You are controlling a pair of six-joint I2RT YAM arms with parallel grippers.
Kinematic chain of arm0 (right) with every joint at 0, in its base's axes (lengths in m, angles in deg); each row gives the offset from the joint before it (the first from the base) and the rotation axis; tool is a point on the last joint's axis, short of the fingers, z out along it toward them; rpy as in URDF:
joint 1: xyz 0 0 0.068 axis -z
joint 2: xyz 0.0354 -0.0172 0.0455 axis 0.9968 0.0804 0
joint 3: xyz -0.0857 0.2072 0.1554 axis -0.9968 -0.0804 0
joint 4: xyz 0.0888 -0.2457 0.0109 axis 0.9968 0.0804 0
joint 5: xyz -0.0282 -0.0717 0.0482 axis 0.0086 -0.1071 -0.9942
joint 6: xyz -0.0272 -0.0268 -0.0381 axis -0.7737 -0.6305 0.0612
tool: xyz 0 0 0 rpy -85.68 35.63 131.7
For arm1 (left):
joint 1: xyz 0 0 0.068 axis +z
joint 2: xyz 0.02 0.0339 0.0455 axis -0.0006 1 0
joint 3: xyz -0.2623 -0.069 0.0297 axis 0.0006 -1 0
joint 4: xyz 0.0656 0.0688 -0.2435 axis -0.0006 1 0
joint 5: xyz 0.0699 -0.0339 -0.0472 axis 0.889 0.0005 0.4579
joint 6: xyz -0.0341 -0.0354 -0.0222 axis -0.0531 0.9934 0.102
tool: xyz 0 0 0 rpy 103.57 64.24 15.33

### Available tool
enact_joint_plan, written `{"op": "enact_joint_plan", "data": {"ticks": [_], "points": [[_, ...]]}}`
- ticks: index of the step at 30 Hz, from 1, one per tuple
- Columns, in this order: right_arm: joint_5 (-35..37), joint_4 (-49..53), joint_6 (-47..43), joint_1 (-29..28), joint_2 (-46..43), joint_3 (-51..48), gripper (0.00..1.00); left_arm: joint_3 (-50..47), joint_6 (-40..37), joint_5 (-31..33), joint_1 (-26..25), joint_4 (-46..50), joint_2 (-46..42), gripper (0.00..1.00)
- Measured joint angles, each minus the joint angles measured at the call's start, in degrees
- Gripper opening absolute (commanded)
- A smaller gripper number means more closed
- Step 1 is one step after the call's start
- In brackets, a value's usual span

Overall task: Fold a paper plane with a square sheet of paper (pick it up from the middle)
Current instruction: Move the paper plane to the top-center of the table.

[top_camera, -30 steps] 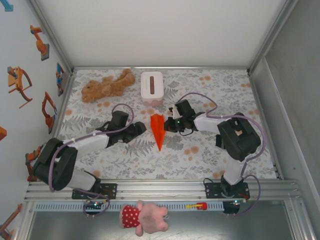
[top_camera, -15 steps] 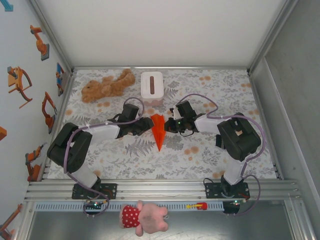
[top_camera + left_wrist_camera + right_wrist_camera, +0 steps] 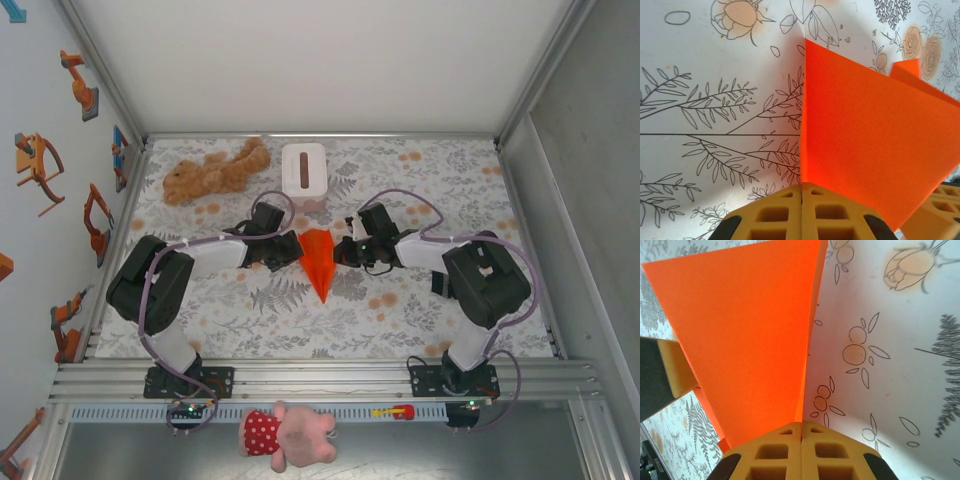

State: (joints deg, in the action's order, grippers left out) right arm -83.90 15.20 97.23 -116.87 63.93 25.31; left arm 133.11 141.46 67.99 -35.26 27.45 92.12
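The orange paper plane (image 3: 319, 261) lies in the middle of the floral table, nose toward the near edge, its two wings spread apart at the wide far end. My left gripper (image 3: 295, 250) is shut on the left wing's edge, and my right gripper (image 3: 343, 252) is shut on the right wing's edge. In the left wrist view the yellow jaws (image 3: 801, 188) meet with the orange wing (image 3: 865, 140) rising out of them. The right wrist view has its gripper (image 3: 801, 425) pinching the other wing (image 3: 745, 335). The square sheet appears only in this folded form.
A white tissue box (image 3: 304, 172) stands just behind the plane. A brown teddy bear (image 3: 215, 170) lies at the back left. A pink plush toy (image 3: 288, 434) rests on the rail in front of the arm bases. Metal walls border the table.
My left gripper moved right to the plane and shut on its left wing. The right gripper pulled slightly right, and the plane's wings spread wider.
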Motion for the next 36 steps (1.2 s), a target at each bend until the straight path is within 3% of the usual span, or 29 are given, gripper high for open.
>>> {"op": "enact_joint_plan", "data": {"ticks": [20,29,36], "points": [[4.04,1.38,5.01,1.49,-2.78,-3.34,0.0,-5.38,0.98,2.54,-1.4,-5.09,-2.49,0.05],[4.74,4.83,3.93,1.46,-6.78,-3.34,0.34,-4.5,0.63,1.2,-1.4,-5.18,-1.86,0.05],[4.5,5.16,3.89,-1.18,-11.06,-3.34,0.38,-3.76,0.46,0.02,-1.51,-5.16,-1.2,0.05]]}}
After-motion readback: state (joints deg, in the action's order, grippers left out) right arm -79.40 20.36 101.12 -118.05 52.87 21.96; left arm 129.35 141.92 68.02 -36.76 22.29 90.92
